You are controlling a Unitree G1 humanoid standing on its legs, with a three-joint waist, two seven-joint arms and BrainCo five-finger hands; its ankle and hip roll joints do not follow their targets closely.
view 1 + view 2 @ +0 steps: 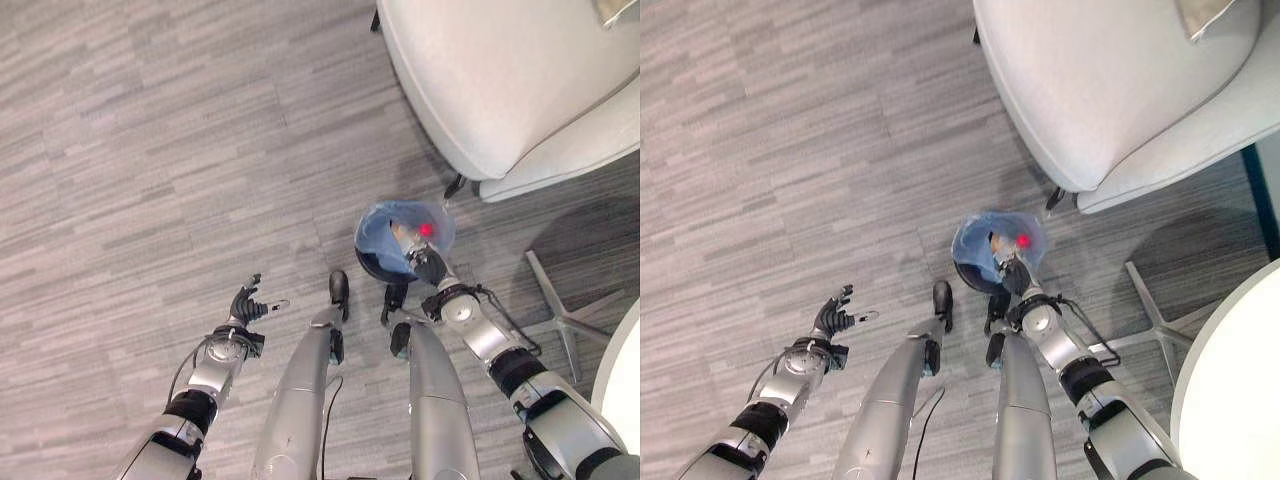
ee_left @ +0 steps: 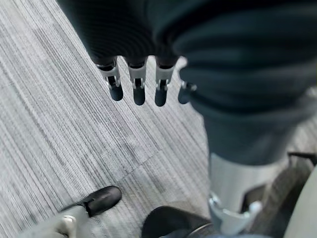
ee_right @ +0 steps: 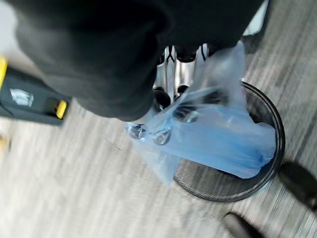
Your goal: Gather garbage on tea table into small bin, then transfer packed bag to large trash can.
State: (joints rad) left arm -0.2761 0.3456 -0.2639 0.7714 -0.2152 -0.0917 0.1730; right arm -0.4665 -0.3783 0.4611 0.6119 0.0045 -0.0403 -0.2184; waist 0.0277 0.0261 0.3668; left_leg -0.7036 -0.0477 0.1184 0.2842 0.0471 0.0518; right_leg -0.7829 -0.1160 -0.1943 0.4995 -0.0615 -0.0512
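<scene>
The small black mesh bin (image 1: 372,262) stands on the floor just in front of me, lined with a blue plastic bag (image 1: 385,232). Inside the bag lie a red item (image 1: 426,229) and some tan rubbish. My right hand (image 1: 430,266) is at the bin's near rim. In the right wrist view its fingers (image 3: 168,99) are curled into a bunched edge of the blue bag (image 3: 218,139), pulled up above the bin's rim (image 3: 257,186). My left hand (image 1: 248,304) hangs over bare floor to the left, its fingers (image 2: 138,91) relaxed and holding nothing.
A white armchair (image 1: 500,80) stands close behind the bin, its dark foot nearly touching it. At the right are a metal star-shaped base (image 1: 560,315) and a white round table edge (image 1: 1230,390). A black and yellow object (image 3: 29,99) lies on the floor in the right wrist view.
</scene>
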